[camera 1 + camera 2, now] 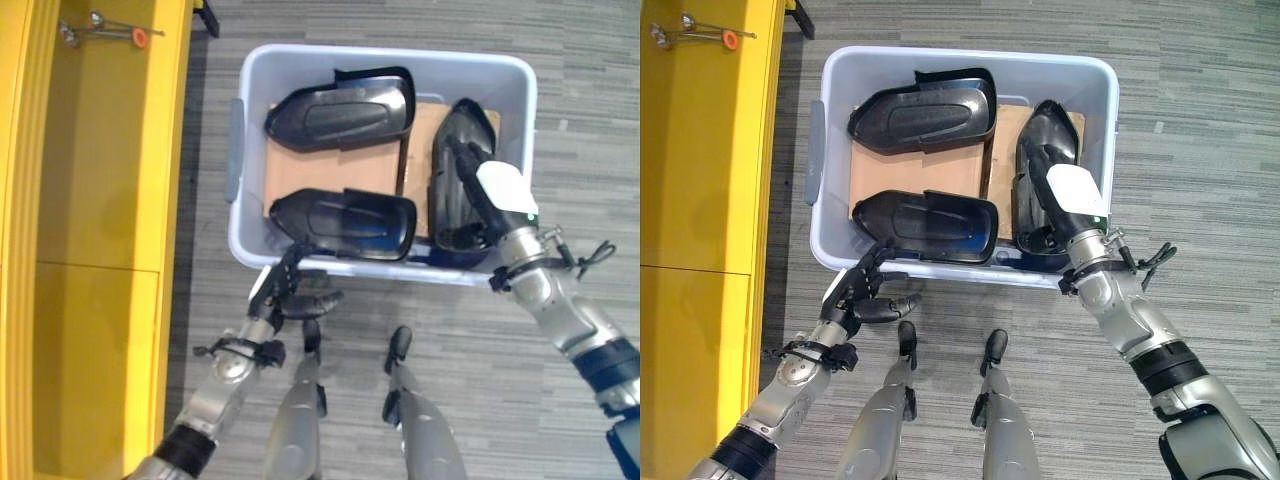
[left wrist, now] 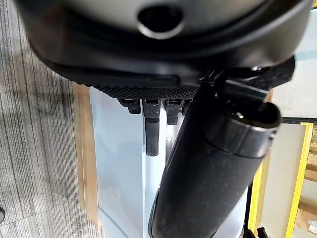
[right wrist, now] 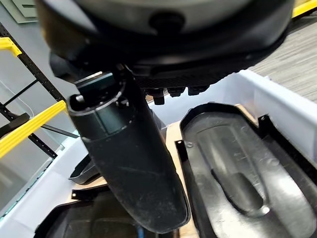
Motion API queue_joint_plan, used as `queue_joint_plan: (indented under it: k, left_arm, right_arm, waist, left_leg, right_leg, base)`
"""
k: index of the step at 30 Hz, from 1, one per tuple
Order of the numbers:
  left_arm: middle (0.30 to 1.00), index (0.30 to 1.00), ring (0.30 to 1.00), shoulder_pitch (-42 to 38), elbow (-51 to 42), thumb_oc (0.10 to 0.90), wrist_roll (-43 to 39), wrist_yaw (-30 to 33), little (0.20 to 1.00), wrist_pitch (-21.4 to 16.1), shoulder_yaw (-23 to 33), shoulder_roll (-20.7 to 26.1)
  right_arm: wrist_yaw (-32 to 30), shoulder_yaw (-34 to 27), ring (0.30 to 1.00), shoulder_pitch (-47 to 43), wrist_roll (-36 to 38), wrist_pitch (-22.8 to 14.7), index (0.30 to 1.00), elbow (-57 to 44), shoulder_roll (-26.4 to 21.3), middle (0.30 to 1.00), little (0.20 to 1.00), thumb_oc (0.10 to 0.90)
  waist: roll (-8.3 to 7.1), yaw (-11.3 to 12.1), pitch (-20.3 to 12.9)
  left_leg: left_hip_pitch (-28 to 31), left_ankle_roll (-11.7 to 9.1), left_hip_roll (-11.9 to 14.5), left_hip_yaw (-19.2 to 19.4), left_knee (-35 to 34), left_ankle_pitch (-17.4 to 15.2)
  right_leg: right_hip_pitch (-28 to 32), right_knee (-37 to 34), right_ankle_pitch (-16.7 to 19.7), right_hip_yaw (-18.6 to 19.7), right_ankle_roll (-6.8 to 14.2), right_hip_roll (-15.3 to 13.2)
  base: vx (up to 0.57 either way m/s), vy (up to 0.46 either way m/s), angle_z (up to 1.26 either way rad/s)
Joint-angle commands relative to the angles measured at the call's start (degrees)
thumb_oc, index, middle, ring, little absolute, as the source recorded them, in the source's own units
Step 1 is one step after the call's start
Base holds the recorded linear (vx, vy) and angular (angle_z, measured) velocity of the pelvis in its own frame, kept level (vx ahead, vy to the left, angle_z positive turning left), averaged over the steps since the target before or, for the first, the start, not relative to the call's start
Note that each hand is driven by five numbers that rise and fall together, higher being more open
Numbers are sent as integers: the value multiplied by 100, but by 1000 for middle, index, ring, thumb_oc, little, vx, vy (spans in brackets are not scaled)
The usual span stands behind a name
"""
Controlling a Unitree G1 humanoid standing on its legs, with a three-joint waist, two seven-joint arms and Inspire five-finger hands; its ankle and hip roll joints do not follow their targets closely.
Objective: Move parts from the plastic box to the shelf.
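Your right robot hand (image 1: pixel 1072 205) is tilted and unclenched over the right part (image 1: pixel 1040 150); curl it firmly round the edge before lifting from the box (image 1: pixel 1110 100), while the left robot hand (image 1: pixel 855 292) waits loosely open.

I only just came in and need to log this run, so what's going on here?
A humanoid robot stands over a pale grey plastic box on the floor, holding three black moulded plastic parts on brown cardboard. Its right hand reaches into the box over the upright part at the right. Its left hand sits open at the box's near wall, beside the nearest part. The yellow shelf stands to its left.
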Motion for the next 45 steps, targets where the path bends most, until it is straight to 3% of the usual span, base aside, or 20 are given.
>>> queue_joint_plan:
  k: [1,21,37,45]
  left_arm:
    - [1000,1000,1000,173,-279,900,58,96,1000,-278,-143,145]
    - [1000,1000,1000,95,-339,900,70,253,1000,-321,-98,207]
    - [1000,1000,1000,22,-323,900,150,356,1000,-378,-100,189]
    - [1000,1000,1000,-73,-266,900,182,474,1000,-423,-145,116]
  right_arm:
    - [-373,-70,1000,-255,137,-274,1000,-511,-163,1000,1000,900]
    - [-452,-3,1000,119,59,-203,1000,-417,238,1000,1000,900]
    - [-951,-18,1000,364,-1547,208,1000,-127,-15,1000,1000,900]
    - [-1527,-210,1000,426,-2378,776,1000,270,129,1000,1000,900]
  waist:
    - [-169,12,-402]
    - [-305,61,-355]
    - [-312,56,-308]
    - [-279,51,-293]
  left_leg:
    - [6,-87,335,-177,12,9]
    - [-213,-55,313,-366,80,-29]
    - [-353,-32,285,-406,149,-73]
    - [-403,-24,258,-420,165,-89]
  right_leg:
    - [-288,526,-143,-14,695,-821]
    - [-334,562,-203,-100,695,-784]
    - [-427,589,-208,-101,715,-789]
    - [-475,587,-203,-84,723,-790]
  base:
    - [0,0,0]
    - [10,-5,3]
    - [0,0,0]
    - [0,0,0]
